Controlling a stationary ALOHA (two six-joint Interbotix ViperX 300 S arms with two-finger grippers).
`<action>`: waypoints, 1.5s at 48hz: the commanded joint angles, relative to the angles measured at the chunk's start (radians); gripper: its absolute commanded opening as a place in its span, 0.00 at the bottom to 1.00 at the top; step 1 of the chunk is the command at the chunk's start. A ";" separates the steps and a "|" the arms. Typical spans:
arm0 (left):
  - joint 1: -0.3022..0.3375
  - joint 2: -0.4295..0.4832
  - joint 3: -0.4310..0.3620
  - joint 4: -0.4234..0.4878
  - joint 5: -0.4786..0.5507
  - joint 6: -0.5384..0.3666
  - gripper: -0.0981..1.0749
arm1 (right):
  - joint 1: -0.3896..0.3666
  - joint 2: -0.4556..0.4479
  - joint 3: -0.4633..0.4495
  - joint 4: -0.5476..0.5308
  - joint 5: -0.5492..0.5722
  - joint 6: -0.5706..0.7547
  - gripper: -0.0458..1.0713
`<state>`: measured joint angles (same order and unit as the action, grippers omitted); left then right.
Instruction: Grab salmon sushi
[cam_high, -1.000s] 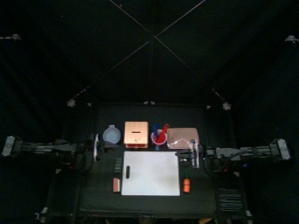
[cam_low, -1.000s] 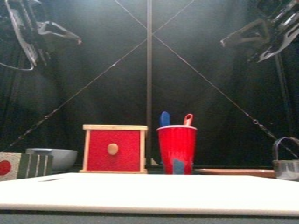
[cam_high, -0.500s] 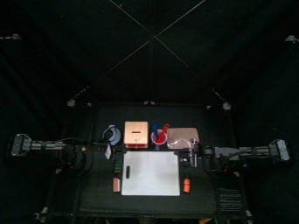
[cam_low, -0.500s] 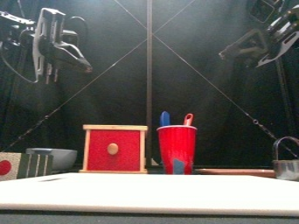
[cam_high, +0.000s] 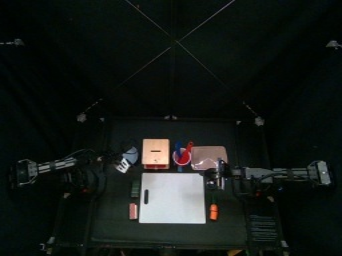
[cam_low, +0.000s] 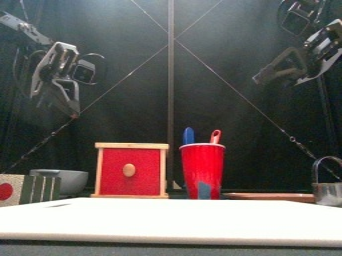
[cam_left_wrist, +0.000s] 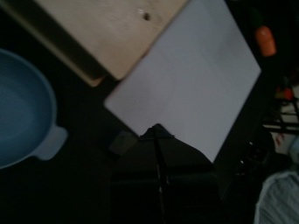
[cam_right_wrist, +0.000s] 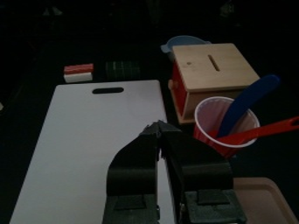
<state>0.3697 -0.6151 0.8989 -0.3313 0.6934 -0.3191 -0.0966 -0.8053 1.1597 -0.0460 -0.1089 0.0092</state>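
White cutting board (cam_high: 177, 198) occupies the near centre of the worktop (cam_high: 100, 225). Salmon sushi (cam_high: 132, 209), a slim reddish-orange piece, lies just beside the board's left edge near the front; in the top view it is too small to make out in detail. A brighter, chunkier orange piece (cam_high: 214, 212) lies off the board's right edge; an orange piece (cam_left_wrist: 267, 40) at the far side of the board in the left wrist view may be this one, though that cannot be confirmed. In the front view both pieces are outside the frame.

Left end effector (cam_left_wrist: 156, 137): jaws pressed together, holding nothing, over the board's corner, with the blue bowl (cam_left_wrist: 21, 108) beside it. Right end effector (cam_right_wrist: 162, 134): jaws likewise closed to a point and empty, above the board's right side, near the red cup (cam_right_wrist: 225, 122) and wooden box (cam_right_wrist: 212, 74).

Left arm comes in low from the left, its wrist angled downward in the front view. Right arm reaches in from the right, held high with the wrist partly cut off at the frame edge.
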 joint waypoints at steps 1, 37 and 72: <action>-0.041 -0.003 -0.064 0.155 0.069 -0.152 0.19 | -0.006 0.003 -0.008 0.002 -0.003 0.002 0.06; -0.781 0.236 -0.114 0.713 0.152 -1.511 0.24 | -0.051 0.012 0.012 -0.002 0.011 0.002 0.06; -0.859 0.508 -0.268 0.411 0.222 -1.528 0.98 | -0.109 0.015 0.040 0.005 0.009 0.003 0.06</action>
<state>-0.4878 -0.1273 0.6688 0.0798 0.9143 -1.8469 -0.2010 -0.7915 1.2072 -0.0414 -0.0951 0.0123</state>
